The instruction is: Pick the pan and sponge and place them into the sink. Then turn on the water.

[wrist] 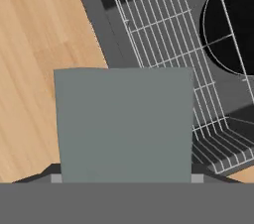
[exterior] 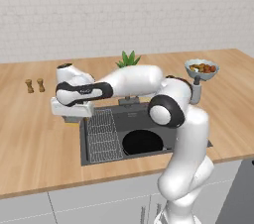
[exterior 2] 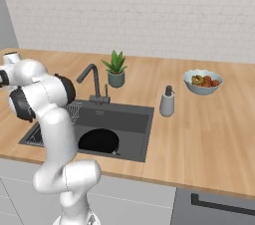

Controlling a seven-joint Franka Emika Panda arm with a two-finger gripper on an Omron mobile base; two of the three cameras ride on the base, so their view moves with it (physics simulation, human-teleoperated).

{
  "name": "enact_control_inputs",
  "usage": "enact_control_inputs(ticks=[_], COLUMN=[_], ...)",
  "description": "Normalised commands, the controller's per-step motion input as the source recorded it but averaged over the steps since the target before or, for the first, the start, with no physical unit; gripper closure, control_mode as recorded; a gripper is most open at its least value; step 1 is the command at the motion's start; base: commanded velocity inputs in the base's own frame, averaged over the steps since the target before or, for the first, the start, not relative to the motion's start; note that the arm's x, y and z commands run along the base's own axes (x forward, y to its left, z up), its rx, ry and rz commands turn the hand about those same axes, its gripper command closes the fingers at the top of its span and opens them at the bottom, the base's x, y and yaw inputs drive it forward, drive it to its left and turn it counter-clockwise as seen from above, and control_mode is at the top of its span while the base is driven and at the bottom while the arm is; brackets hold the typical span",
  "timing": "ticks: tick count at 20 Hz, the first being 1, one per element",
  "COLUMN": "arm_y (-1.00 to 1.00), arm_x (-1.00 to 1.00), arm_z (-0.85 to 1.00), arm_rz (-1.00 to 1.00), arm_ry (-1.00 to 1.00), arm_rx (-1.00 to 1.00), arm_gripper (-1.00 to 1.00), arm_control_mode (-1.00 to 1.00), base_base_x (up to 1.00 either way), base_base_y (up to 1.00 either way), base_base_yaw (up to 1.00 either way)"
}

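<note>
Left base view, my entry: wooden surface; recessed dark sink with wire rack at its left; black pan lying in the basin; my arm reaching over the sink's left rim; two brown shakers; plant; fruit bowl

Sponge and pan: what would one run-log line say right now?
pan: in sink | sponge: in gripper at sink's left rim | faucet: no water
</note>
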Motion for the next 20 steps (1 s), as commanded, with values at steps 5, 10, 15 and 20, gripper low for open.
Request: enact_control_inputs(ticks=[5, 10, 15, 20], arm_y=[-1.0, -1.0, -1.0, -1.0], arm_x=[-0.73, -0.52, -0.28, -0.18], arm_z=[0.74, 0.44, 0.17, 0.04], arm_rz=[0.07, 0.14, 0.14, 0.14], arm_ry=[0.0, 0.0, 0.01, 0.04], arm_rx=[0.0, 0.0, 0.0, 0.0], arm_gripper=[1.0, 1.0, 1.0, 1.0], arm_control_mode=[-1.0, -1.0, -1.0, -1.0], base_base_x=[0.0, 0.0, 0.0, 0.0], base_base_y=[0.0, 0.0, 0.0, 0.0], base_base_yaw=[0.0, 0.0, 0.0, 0.0])
